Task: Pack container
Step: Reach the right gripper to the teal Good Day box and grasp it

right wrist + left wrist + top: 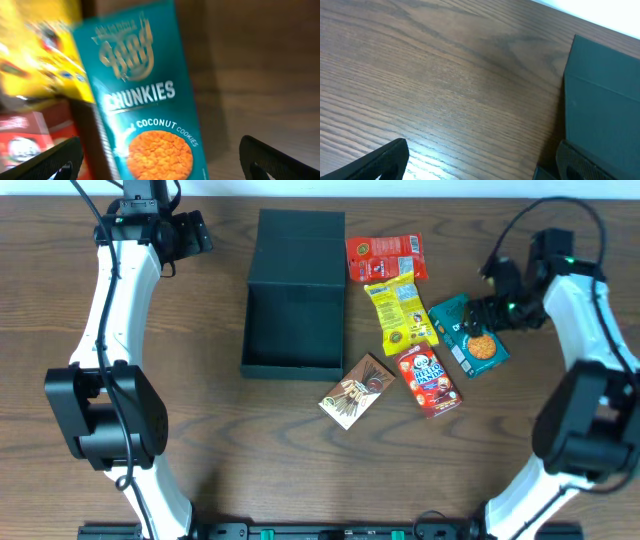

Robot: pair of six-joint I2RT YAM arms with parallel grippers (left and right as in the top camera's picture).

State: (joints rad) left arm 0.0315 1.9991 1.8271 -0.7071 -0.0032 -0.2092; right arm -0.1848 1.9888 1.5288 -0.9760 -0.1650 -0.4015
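Container (293,330) lies open and empty at mid-counter (260,470); 5 snacks lie outside. Right pincer (160,167), spread wide, hovers over Chunkies box (145,115): first pick. Next: descend, clamp. Left pincer (477,170) wide, idle.

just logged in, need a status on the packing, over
Left gripper open beside container. Right gripper open over Chunkies box. Container open, nothing packed yet. Other snacks lie right of it.

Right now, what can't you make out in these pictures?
- Container: left wrist view, cut off by the right edge, inside unseen.
- Chunkies box: right wrist view, bottom cut off by the frame; overhead, partly hidden under the right gripper.
- Yellow pack: right wrist view, blurred, print unreadable.
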